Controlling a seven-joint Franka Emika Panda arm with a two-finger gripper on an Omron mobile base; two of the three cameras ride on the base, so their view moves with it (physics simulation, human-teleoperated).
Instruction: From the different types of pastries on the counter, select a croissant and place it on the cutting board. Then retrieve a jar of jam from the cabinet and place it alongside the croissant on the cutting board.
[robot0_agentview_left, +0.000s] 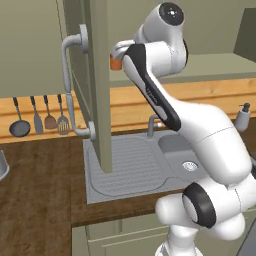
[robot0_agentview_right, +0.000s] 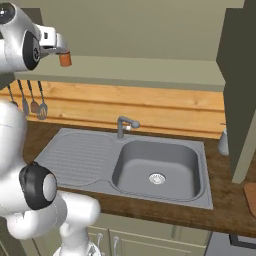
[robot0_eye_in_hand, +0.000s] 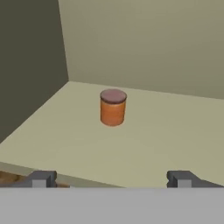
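Note:
An orange jam jar (robot0_eye_in_hand: 113, 107) with a dark red lid stands upright on the beige cabinet shelf (robot0_eye_in_hand: 166, 140), near the back left corner. My gripper (robot0_eye_in_hand: 111, 177) is open, its fingertips (robot0_eye_in_hand: 39, 178) spread wide at the shelf's front edge, a short way before the jar and not touching it. From the left base view the jar (robot0_agentview_left: 115, 63) peeks out beside the gripper (robot0_agentview_left: 120, 50), up at the open cabinet. The right base view has the jar (robot0_agentview_right: 65, 59) just under the gripper (robot0_agentview_right: 59, 44). A brown cutting board corner (robot0_agentview_right: 250, 198) lies at the counter's far right.
The open cabinet door (robot0_agentview_left: 100, 85) with its handle (robot0_agentview_left: 70, 82) stands just left of the arm. Below are the grey sink (robot0_agentview_right: 157, 167), the faucet (robot0_agentview_right: 123, 125), hanging utensils (robot0_agentview_left: 40, 120) and a soap dispenser (robot0_agentview_left: 243, 117). Another open door (robot0_agentview_right: 240, 90) hangs at right.

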